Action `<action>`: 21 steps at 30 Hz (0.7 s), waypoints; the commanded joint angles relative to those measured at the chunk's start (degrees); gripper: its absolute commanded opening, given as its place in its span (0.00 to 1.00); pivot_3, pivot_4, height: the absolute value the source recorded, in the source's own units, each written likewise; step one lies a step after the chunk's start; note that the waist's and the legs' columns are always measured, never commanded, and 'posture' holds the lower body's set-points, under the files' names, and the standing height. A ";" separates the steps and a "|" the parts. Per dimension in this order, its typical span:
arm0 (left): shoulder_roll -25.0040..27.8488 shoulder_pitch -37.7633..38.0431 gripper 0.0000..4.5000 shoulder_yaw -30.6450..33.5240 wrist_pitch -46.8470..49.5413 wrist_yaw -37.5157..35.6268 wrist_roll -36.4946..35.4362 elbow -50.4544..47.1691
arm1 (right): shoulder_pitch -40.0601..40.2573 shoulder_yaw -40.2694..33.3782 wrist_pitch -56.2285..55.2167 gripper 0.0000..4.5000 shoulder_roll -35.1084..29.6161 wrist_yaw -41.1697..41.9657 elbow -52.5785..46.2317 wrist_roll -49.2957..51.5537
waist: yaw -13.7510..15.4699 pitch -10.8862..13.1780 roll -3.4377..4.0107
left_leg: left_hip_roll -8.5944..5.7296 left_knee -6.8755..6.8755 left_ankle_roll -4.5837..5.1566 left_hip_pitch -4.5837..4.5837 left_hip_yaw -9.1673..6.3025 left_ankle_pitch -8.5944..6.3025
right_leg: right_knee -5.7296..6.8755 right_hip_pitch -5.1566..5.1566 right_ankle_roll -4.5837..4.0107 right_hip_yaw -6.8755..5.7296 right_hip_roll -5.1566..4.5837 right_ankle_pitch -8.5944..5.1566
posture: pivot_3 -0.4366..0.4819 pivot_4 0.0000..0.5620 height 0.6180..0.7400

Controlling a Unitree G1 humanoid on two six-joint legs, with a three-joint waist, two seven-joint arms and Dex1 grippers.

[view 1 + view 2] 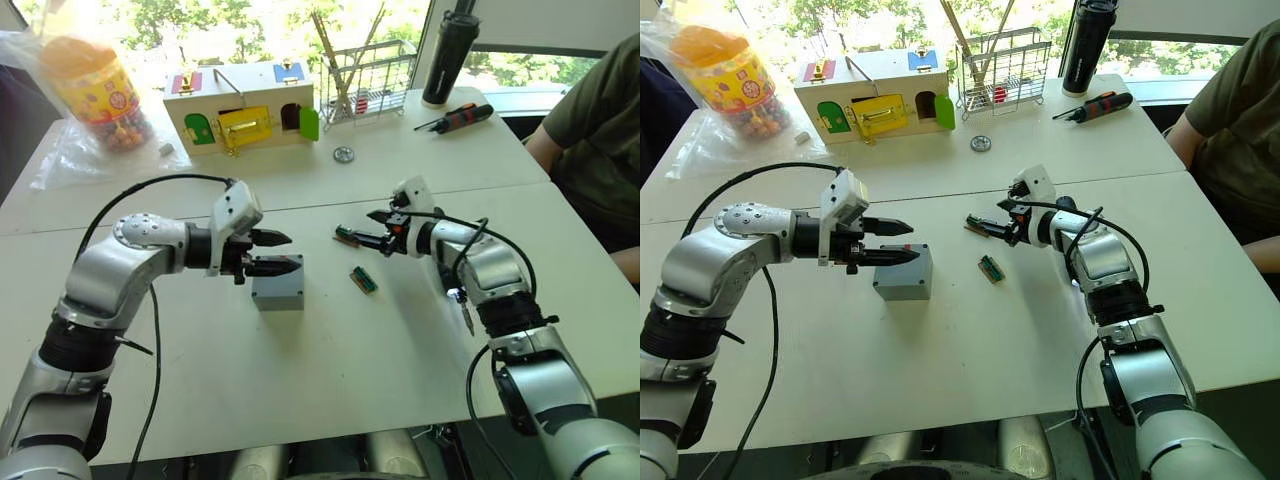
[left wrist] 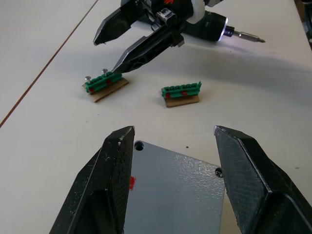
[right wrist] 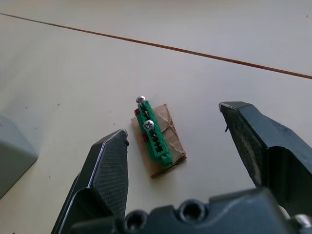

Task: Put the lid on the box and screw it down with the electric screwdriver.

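Grey box [image 1: 277, 288] just below spread left end effector [image 1: 280, 252], right end effector [image 1: 362, 230] spread apart

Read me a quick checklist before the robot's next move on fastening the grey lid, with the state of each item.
1. Flat square grey lid seated on the small grey cube-like box: ok.
2. Left gripper open, fingers above the lid: ok.
3. Lid's corner hole filled with a screw: not ok, it is empty.
4. Screws available: ok, two silver screws stand in the green plastic strip on cardboard, below the open right gripper.
5. Dark cylindrical electric screwdriver held in a gripper: not ok, both grippers are empty; the tool sits behind the right gripper.
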 commanded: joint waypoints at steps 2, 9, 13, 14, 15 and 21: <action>0.94 -0.29 0.59 0.15 -2.63 0.57 1.97 0.56 | -1.33 -0.82 -1.53 0.78 0.39 0.86 -0.38 -0.50 | -0.03 0.00 0.00 | 0.00 0.00 0.00 0.00 0.00 0.00 | 0.00 0.00 0.00 0.00 0.00 0.00 | 0.48 0.27 1.00; 1.13 0.17 0.59 0.44 -3.61 0.69 2.54 1.48 | -1.28 -1.12 -1.76 0.78 1.67 0.57 0.53 -1.01 | -0.07 0.00 0.00 | 0.00 0.00 0.00 0.00 0.00 0.00 | 0.00 0.00 0.00 0.00 0.00 0.00 | 0.48 0.27 1.00; 1.05 0.50 0.59 0.11 -3.54 0.78 2.41 1.21 | -1.50 -1.19 -1.95 0.78 2.51 0.18 1.19 -1.32 | -0.06 0.00 0.00 | 0.00 0.00 0.00 0.00 -0.01 0.00 | 0.01 0.00 0.00 0.00 0.00 0.00 | 0.48 0.27 1.00; 0.99 0.61 0.59 0.05 -3.35 0.71 2.14 0.76 | -1.53 -1.26 -1.93 0.78 2.65 0.10 1.22 -1.39 | -0.05 0.00 0.00 | 0.00 0.00 0.00 0.00 -0.01 0.00 | 0.01 0.00 0.00 0.00 0.00 0.00 | 0.48 0.27 1.00; 0.84 0.66 0.59 0.09 -3.06 0.82 1.84 0.40 | -1.56 -1.29 -2.00 0.71 2.82 0.00 1.36 -1.52 | -0.05 0.00 0.00 | 0.00 0.01 0.00 0.00 -0.01 0.00 | 0.01 0.00 0.00 0.00 0.00 0.00 | 0.48 0.27 1.00; 0.80 1.15 0.59 0.15 -3.33 1.08 1.81 0.39 | -1.32 -1.29 -2.70 0.20 3.41 -0.25 1.67 -2.19 | -0.07 0.00 0.00 | 0.00 0.01 0.00 0.00 -0.01 0.00 | 0.01 -0.01 0.00 0.00 0.00 0.00 | 0.48 0.27 1.00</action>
